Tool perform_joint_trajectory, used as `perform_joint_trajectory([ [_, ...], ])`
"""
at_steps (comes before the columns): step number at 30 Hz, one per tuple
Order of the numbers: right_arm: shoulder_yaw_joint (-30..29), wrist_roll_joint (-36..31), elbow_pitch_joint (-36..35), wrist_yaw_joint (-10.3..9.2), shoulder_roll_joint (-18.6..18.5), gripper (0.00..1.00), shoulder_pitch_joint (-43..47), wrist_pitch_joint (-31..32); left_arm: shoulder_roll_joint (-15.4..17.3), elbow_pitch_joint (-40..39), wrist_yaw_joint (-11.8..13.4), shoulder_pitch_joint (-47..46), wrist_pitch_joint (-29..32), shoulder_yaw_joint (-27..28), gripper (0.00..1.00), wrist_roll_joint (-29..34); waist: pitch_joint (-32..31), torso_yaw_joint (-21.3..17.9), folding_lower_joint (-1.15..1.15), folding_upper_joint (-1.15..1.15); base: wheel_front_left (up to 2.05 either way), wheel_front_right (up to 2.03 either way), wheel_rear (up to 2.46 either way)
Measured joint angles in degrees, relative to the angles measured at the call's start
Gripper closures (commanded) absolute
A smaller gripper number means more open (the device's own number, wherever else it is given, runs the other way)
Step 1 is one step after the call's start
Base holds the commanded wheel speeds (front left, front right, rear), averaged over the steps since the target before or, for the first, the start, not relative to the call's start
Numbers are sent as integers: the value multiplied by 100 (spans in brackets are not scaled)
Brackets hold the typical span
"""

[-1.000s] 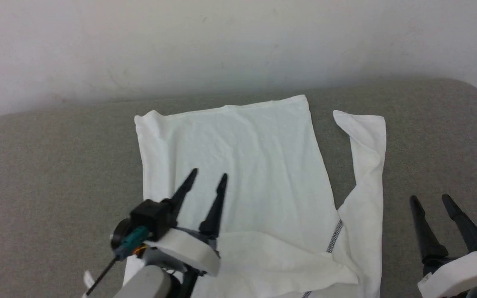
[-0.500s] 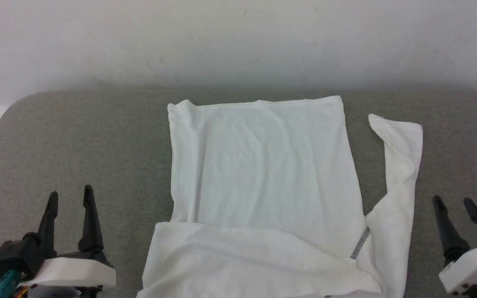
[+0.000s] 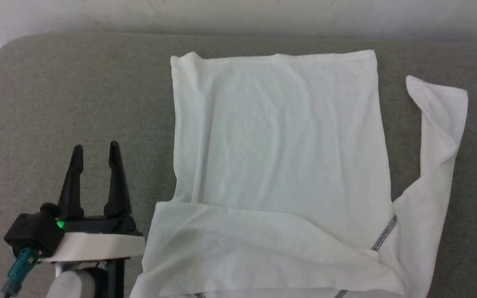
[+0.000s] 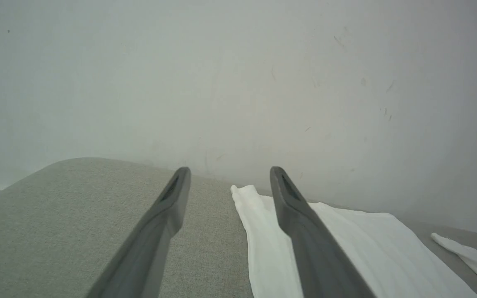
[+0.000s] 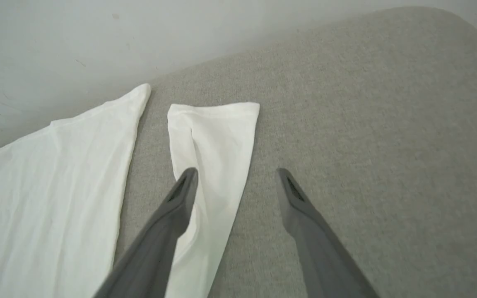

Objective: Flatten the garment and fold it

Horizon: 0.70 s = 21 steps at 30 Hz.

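The garment [image 3: 275,136] lies spread on the grey tabletop [image 3: 77,82], its main white body almost flat and reaching toward 12 o'clock, close to the pale wall [image 3: 263,12]. At 6 o'clock a wide part of the fabric is folded over the body, with soft wrinkles, and a dark zigzag seam [image 3: 383,239] shows at about 5 o'clock. One sleeve [image 3: 441,136] goes out at 3 o'clock and bends up toward 1 o'clock, with a strip of bare tabletop between it and the body. The left claw [image 3: 95,145] stands at 8 o'clock from the garment, just beside its edge but not on it. Its two dark fingers are spread apart and nothing is between them. The right claw [image 5: 237,171] is released too. In the right wrist view its fingers are wide apart over the outer edge of the sleeve, one finger above the fabric and the other above the bare tabletop. Whether it touches the fabric I cannot tell.
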Motion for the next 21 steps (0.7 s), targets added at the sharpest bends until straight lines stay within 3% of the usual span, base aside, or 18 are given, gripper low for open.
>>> perform_joint_trajectory([
  [7,151,8,1007,1,-454,0,-1457,691,-321,-42,-380,-605,0,-19,0,316,761,123,1,0,0,0,0],
  [18,466,-297,1747,2,-859,0,-2395,1225,-659,204,-783,-1137,1,58,0,635,1630,365,-1,0,0,0,0],
  [19,471,-288,1786,8,-890,20,-2437,1351,-676,233,-811,-1144,0,81,0,653,1653,388,-1,0,0,0,0],
  [21,499,-279,1838,8,-951,100,-2508,1567,-706,291,-836,-1145,0,126,0,686,1649,419,-1,0,0,0,0],
])
